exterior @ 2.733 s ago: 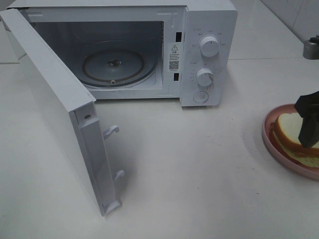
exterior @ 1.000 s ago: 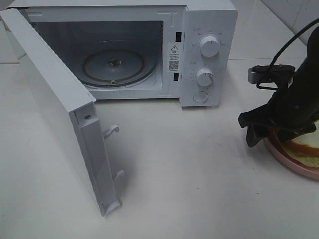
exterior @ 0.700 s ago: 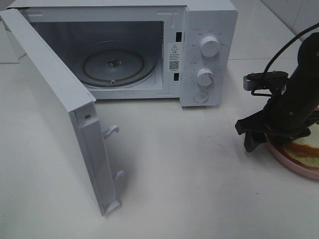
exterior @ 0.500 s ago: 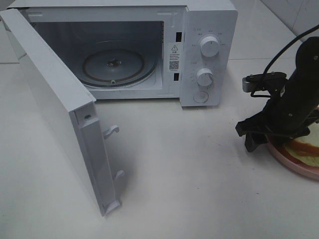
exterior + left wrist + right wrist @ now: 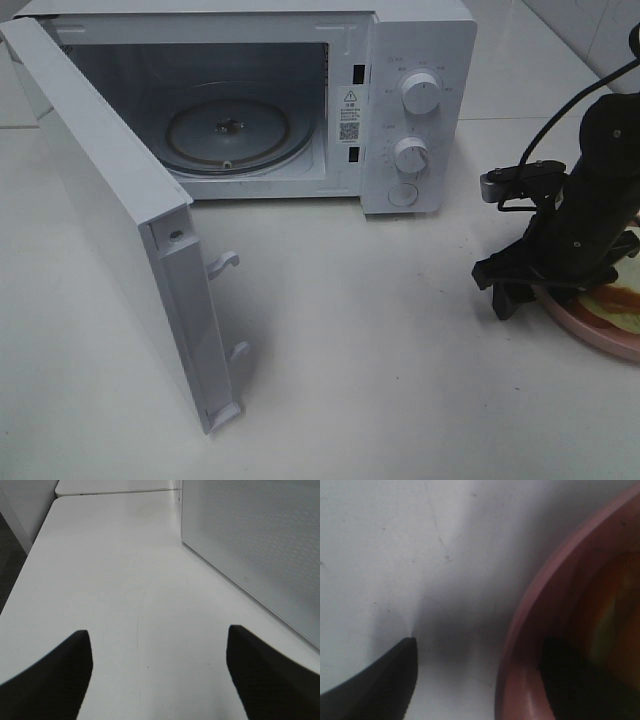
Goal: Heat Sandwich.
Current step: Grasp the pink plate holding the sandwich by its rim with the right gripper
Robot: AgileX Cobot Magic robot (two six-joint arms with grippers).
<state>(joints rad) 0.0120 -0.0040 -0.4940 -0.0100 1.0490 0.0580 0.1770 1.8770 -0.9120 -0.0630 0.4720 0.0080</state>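
One white microwave [image 5: 400, 40] stands at 12 o'clock on a white, faintly scratched tabletop [image 5: 380, 350]. Its single door [image 5: 110, 210] is swung wide toward 9 o'clock, showing one glass turntable [image 5: 235, 130]; the panel carries two dials, an upper knob [image 5: 421, 92] and a lower knob [image 5: 411, 156]. At 4 o'clock, one sandwich [image 5: 622, 300] lies on one pink plate [image 5: 580, 328]. The right tool [image 5: 480, 680], jaws apart, straddles the plate's rim. The left tool [image 5: 160, 675] hangs over bare tabletop, jaws apart. Pale tiling [image 5: 600, 30] shows at 1 o'clock

Bright, diffuse light; soft shadows on table [image 5: 400, 350]; right wrist view blurred, shadowed beside plate [image 5: 540, 610].
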